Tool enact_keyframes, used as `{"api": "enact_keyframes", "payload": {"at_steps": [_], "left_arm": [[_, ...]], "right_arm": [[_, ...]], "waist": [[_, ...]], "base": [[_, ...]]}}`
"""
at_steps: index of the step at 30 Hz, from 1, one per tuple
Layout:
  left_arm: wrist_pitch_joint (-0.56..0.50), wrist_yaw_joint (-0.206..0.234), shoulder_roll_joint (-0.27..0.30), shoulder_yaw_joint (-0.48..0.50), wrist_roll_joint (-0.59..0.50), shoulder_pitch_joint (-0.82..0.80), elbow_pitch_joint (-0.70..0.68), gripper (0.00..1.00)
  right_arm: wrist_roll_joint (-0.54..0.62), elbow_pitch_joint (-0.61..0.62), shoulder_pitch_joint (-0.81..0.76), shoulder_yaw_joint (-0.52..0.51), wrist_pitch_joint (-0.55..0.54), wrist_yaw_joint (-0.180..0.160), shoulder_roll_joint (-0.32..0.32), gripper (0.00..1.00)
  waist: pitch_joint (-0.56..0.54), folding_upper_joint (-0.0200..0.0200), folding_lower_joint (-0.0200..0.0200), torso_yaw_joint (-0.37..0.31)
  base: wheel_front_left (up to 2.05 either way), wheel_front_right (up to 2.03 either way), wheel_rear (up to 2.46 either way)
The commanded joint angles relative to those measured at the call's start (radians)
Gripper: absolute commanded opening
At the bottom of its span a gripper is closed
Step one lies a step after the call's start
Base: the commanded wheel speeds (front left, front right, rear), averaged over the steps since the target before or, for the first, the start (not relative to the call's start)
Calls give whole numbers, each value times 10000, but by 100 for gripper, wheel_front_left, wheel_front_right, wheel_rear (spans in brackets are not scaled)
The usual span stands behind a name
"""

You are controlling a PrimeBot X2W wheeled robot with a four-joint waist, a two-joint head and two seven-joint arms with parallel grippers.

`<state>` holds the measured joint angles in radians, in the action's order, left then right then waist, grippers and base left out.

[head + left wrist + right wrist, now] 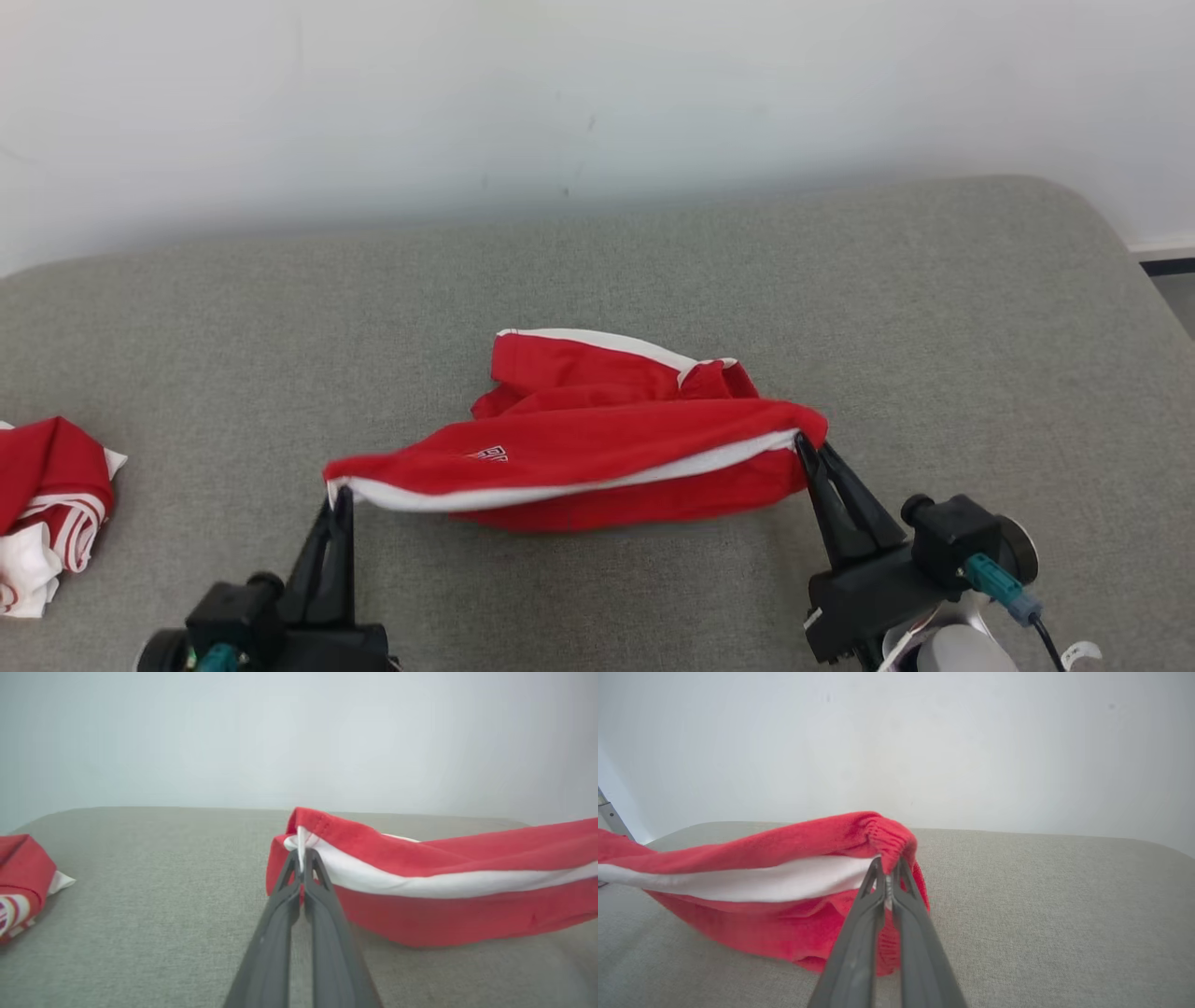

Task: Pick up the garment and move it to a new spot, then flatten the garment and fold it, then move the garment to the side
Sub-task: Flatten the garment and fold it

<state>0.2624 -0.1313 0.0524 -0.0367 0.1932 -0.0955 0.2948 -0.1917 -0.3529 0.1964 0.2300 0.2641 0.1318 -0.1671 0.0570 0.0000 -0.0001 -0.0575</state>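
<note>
A pale, plain wall (597, 93) backs a wide table (934, 327) with rounded corners and a grey woven cover. The garment (597, 457), soft red knit with a white band and a gathered elastic end, sits near the table's middle. Its near edge is raised and pulled taut, and the rest lies crumpled on the cloth. A red-and-white bundle (47, 504) lies well apart at the left. The left gripper (338, 499) and right gripper (805, 446) each have dark fingers (275, 933) clamped on one end of that edge. Pickup looks begun; moving, flattening, folding and setting aside remain.
</note>
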Motion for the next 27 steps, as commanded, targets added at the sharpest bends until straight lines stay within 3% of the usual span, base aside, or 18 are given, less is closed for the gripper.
{"api": "enact_keyframes", "payload": {"at_steps": [1,9,16,22,27], "left_arm": [[36,15,130,49,-93,-294,-196,0],[38,17,733,321,-188,-1054,-784,0],[37,20,1750,597,-408,-2385,-1549,0],[36,19,2681,246,-693,-3864,-1822,0],[36,19,3355,-245,-777,-5130,-1265,0]], "right_arm": [[-130,137,184,20,-1,-23,70,0],[-387,802,817,76,0,-23,126,0],[-616,1441,2057,135,-1,-23,-83,0],[-841,1586,3493,493,-1,-23,-408,0],[-1071,1248,4612,797,-1,-23,-710,0]], "waist": [[-174,0,1,5],[-419,0,1,-3],[-561,0,1,74],[-712,0,1,146],[-603,0,1,211]], "base": [[0,0,0],[0,0,0],[0,0,0],[0,0,0],[0,0,0]]}}
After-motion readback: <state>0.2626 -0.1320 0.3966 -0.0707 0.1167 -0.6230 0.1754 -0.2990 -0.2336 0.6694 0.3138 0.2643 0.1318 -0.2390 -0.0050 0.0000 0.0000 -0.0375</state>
